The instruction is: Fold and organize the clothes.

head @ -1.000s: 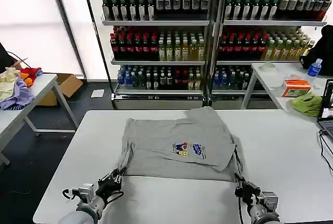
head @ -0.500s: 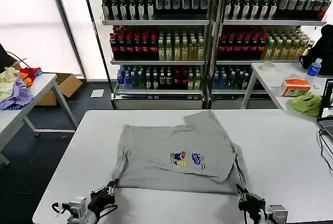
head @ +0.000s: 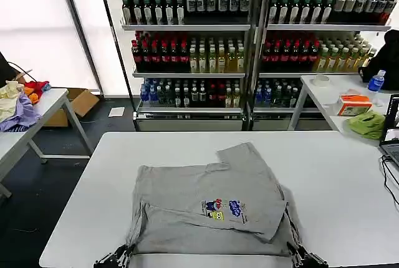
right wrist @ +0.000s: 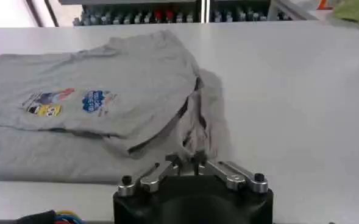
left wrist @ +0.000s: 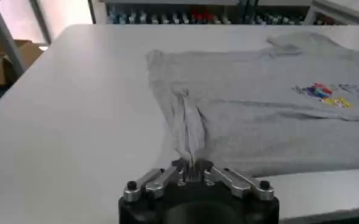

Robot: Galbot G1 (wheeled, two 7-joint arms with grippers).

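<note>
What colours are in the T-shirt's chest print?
Blue, red and yellow print on the grey T-shirt; right wrist view.

The left gripper (left wrist: 192, 169) has a round, matt black body from which two silver-grey metal linkage bars slant inward to the jaws. Each bar carries a dark round screw head at its outer end, well out to either side of the jaws, and smaller fastenings nearer them. The right gripper (right wrist: 188, 162) is built alike: a black cylindrical housing behind the jaws, two pale metal links with black screws at their outer ends, and darker fittings where the links meet. Beside its housing, behind the jaws, lies a bundle of cables (right wrist: 51, 217) in black, red, yellow and blue.
</note>
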